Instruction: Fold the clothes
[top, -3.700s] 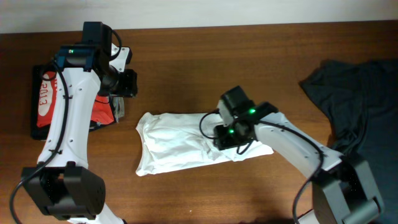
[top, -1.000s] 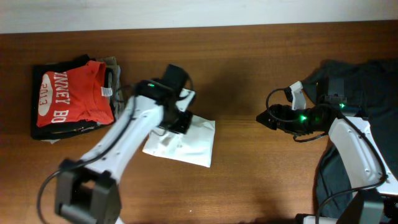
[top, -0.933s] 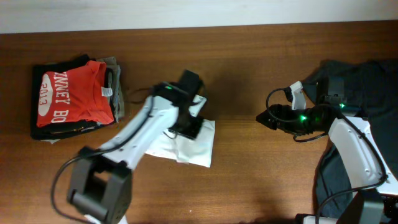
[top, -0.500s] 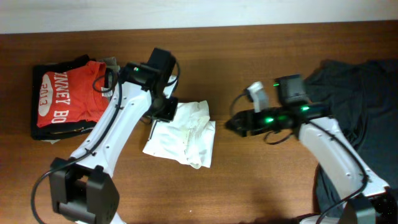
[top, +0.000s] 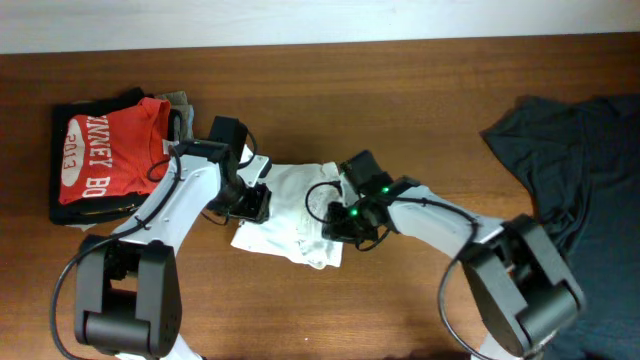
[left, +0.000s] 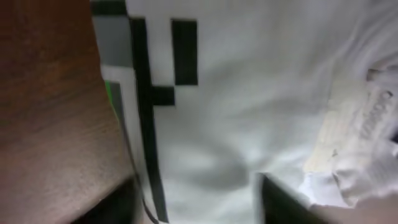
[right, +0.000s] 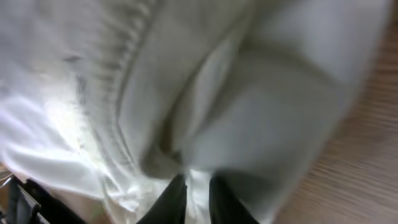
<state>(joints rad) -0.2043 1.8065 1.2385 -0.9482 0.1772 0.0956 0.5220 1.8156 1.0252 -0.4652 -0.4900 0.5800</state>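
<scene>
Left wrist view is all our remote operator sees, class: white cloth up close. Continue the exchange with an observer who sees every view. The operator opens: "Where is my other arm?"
Observer: Overhead, the right hand is down on the white T-shirt at its right side, opposite the left hand.
Operator: Is it gripping anything?
Observer: In the right wrist view its fingertips stand close together but with no fold of the white cloth pinched between them.
Operator: Is anything else near my side?
Observer: A red shirt with white lettering lies folded on the left arm's side, apart from the T-shirt.
</scene>
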